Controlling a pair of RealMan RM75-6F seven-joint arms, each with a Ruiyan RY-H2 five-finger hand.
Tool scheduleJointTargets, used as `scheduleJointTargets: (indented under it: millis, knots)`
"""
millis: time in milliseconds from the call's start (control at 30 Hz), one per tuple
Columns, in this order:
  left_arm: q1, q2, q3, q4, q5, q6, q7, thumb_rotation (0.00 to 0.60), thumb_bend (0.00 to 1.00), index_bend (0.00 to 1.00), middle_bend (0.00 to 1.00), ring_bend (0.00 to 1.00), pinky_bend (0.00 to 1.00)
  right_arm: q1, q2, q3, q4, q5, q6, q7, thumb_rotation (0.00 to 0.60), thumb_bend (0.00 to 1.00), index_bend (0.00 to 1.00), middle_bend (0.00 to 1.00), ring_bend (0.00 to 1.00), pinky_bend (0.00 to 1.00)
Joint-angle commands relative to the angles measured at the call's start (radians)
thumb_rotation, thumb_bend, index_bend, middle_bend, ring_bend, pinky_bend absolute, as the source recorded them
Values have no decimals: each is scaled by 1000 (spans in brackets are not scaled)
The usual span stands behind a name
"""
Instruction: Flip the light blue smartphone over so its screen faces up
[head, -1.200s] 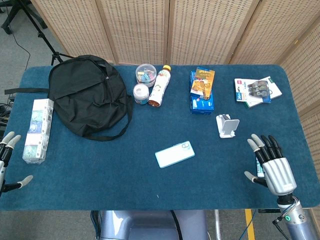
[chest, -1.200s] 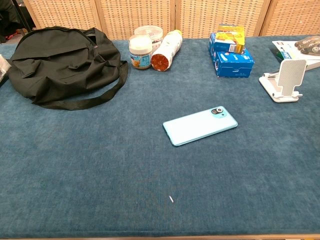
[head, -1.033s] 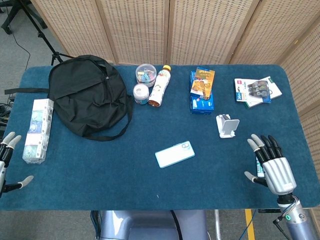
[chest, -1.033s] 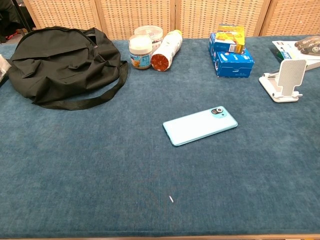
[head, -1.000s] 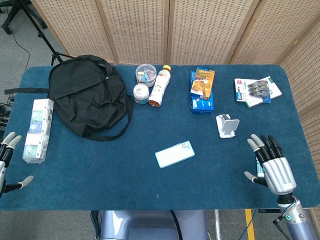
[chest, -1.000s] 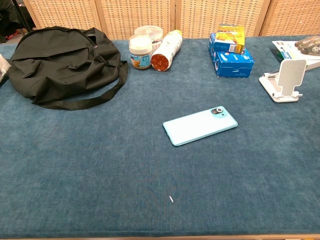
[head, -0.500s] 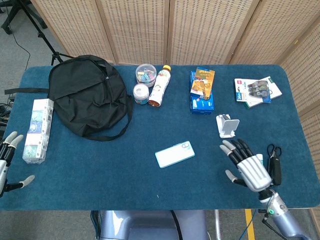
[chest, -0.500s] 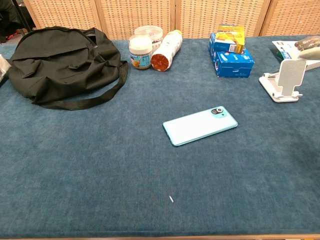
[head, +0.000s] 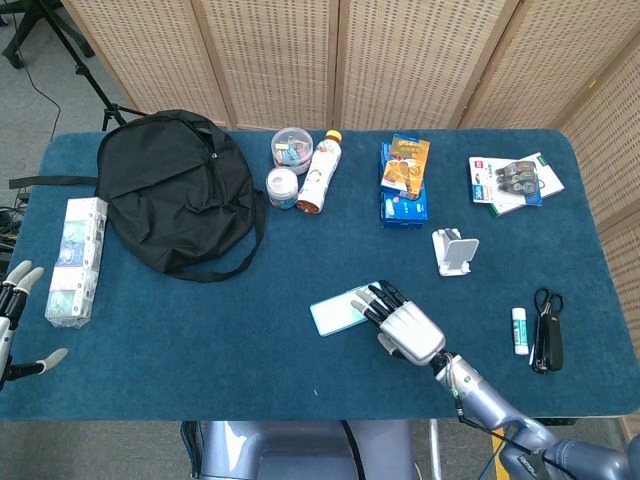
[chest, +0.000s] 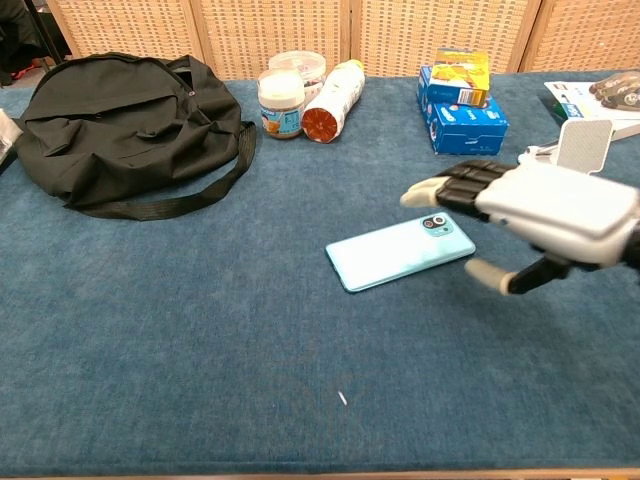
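The light blue smartphone (head: 336, 312) (chest: 398, 253) lies flat near the table's middle, back side and camera lens up. My right hand (head: 405, 327) (chest: 540, 218) hovers at its right end, fingers spread over the camera corner, holding nothing; I cannot tell whether it touches the phone. In the head view the hand hides the phone's right end. My left hand (head: 14, 320) stays at the table's left edge, fingers apart and empty.
A black backpack (head: 175, 190) lies at the back left, with a long white box (head: 75, 258) beside it. Jars and a bottle (head: 318, 172) are at the back centre, blue boxes (head: 403, 180) further right. A white phone stand (head: 453, 249) is behind my right hand. Scissors (head: 546, 325) and a glue stick (head: 519, 330) lie at the right.
My right hand has swept left from the table's right side to the phone's right end, uncovering the scissors and glue stick. The phone and left hand have not moved.
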Motion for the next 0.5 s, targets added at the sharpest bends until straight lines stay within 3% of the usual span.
scheduleJointTargets:
  millis: [33, 500]
  knots:
    - [0, 3, -1, 1, -1, 0, -5, 600, 0, 0, 0, 0, 0, 33, -54, 18, 34, 40, -56, -44, 600, 439, 57, 0, 0, 0]
    - [-1, 10, -2, 2, -2, -1, -24, 600, 0, 0, 0, 0, 0, 89, -105, 66, 37, 108, -114, -184, 600, 517, 57, 0, 0, 0]
